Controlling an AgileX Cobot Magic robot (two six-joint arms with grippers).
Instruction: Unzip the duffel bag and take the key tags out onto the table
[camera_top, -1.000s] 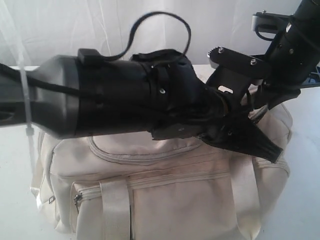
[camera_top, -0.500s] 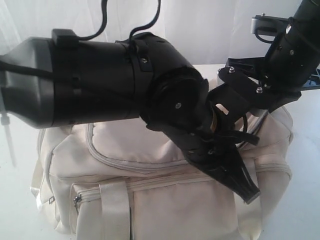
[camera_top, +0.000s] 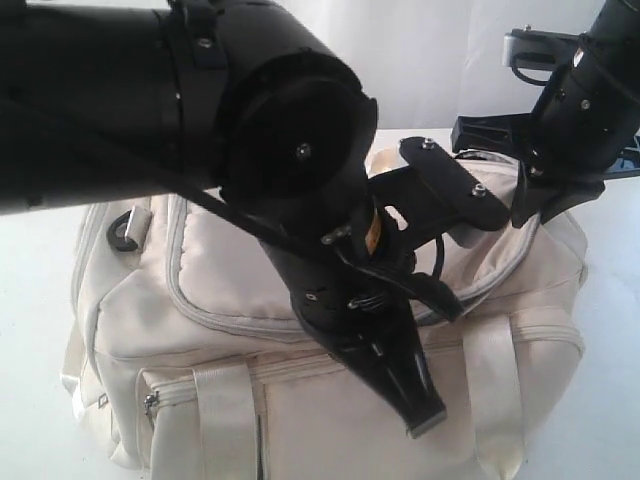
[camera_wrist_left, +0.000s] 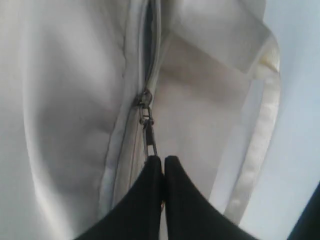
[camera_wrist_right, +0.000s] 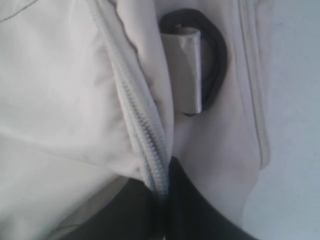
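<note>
Jaws of the left gripper (camera_wrist_left: 163, 167) clenched the zipper pull (camera_wrist_left: 149, 140) while the right gripper (camera_wrist_right: 161, 187) pinched the duffel bag (camera_wrist_right: 60, 75) at its seam, likely bracing it for unzipping.

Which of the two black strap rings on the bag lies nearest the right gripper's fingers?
The ring threaded through the grey loop, just beyond the right gripper; the other ring sits at the duffel bag's opposite end.
</note>
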